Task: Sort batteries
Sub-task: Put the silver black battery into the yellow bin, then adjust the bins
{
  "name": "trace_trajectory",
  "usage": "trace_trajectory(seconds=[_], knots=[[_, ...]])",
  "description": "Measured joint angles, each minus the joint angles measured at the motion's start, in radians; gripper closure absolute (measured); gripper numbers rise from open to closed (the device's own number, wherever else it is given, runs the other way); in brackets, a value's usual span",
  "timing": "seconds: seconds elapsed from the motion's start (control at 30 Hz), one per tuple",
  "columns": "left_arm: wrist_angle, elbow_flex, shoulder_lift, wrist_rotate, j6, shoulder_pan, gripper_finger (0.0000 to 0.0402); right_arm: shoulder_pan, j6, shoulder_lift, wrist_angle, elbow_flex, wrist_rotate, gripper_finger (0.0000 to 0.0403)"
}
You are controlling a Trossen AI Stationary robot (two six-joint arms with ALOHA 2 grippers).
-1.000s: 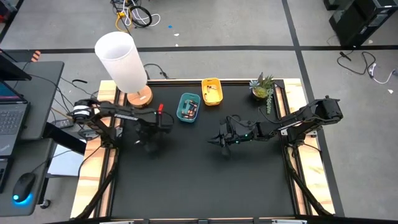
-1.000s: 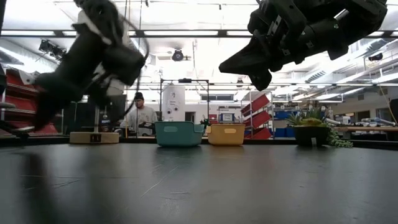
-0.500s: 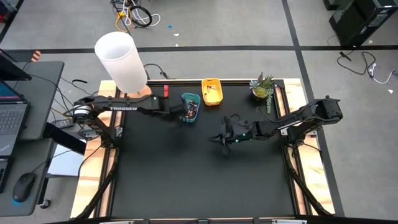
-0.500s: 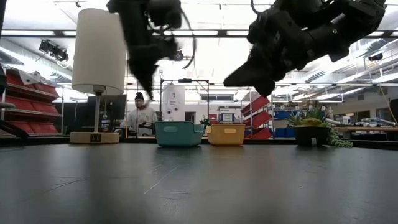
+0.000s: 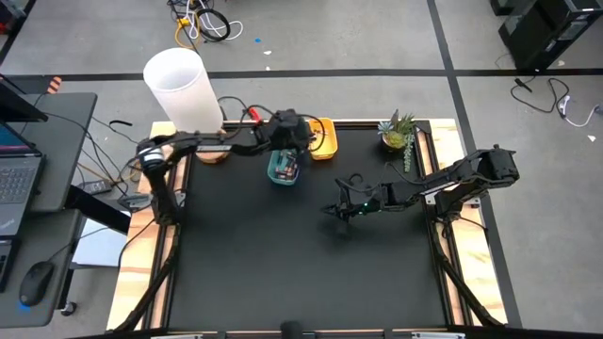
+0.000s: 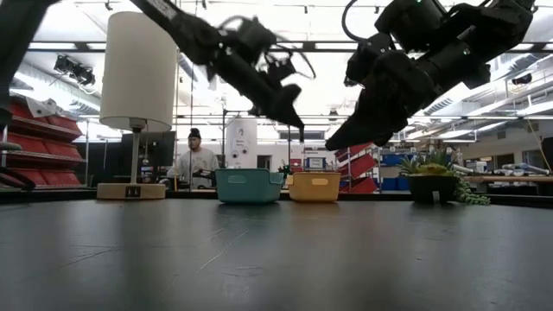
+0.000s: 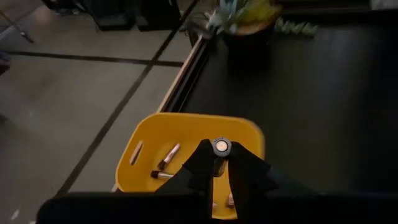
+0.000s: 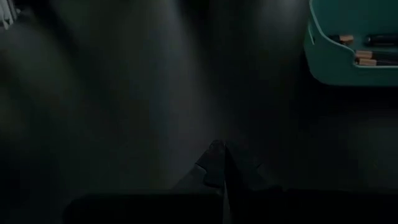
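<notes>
Left wrist view: battery in jaws over yellow bin (plant beyond).

I see a yellow bin, a teal bin, copper-ended batteries, and a black surface.

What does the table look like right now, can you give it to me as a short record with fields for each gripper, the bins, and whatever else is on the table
left gripper: above the yellow bin, shut on a battery held end-on
right gripper: shut, empty, over bare black table near the middle
yellow bin: at the table's far edge, several small batteries inside
teal bin: beside the yellow bin, holds batteries with copper ends
lamp: far left corner, white shade
plant: far right corner, potted
</notes>
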Motion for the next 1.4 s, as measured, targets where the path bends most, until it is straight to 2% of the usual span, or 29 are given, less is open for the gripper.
trace_trajectory(seconds=[0.17,0.23,0.37,0.53,0.83,0.97,1.13,1.27,1.4], knots=[[0.002,0.076,0.12,0.101,0.022,0.081,0.0357,-0.004,0.008,0.0,0.002,0.0,0.007,0.0402],[0.001,0.106,0.17,0.136,0.019,0.107,0.0356,-0.013,0.003,0.0,0.019,0.0,0.04,0.0402],[-0.002,0.155,0.247,0.14,-0.028,0.132,0.0339,-0.053,-0.025,0.0,0.093,0.0,0.132,0.0399],[0.001,0.188,0.266,0.078,-0.029,0.137,0.0309,-0.112,0.035,0.0,0.142,0.0,0.165,0.0393],[-0.037,0.215,0.253,0.132,0.044,0.137,0.0252,-0.169,0.154,0.0,0.138,0.0,0.165,0.0391],[-0.175,0.2,0.173,0.191,0.089,0.136,0.0244,-0.165,0.138,0.0,0.102,0.0,0.159,0.0392],[-0.281,0.095,-0.076,0.264,0.163,0.129,0.0261,-0.149,0.09,0.0,-0.024,0.0,0.117,0.0393],[-0.28,-0.072,-0.257,0.352,0.176,0.085,0.0278,-0.142,0.077,0.0,-0.02,0.0,0.094,0.0398],[-0.2,-0.304,-0.389,0.419,0.223,0.003,0.0297,-0.141,0.073,0.0,0.004,0.0,0.094,0.0402]])
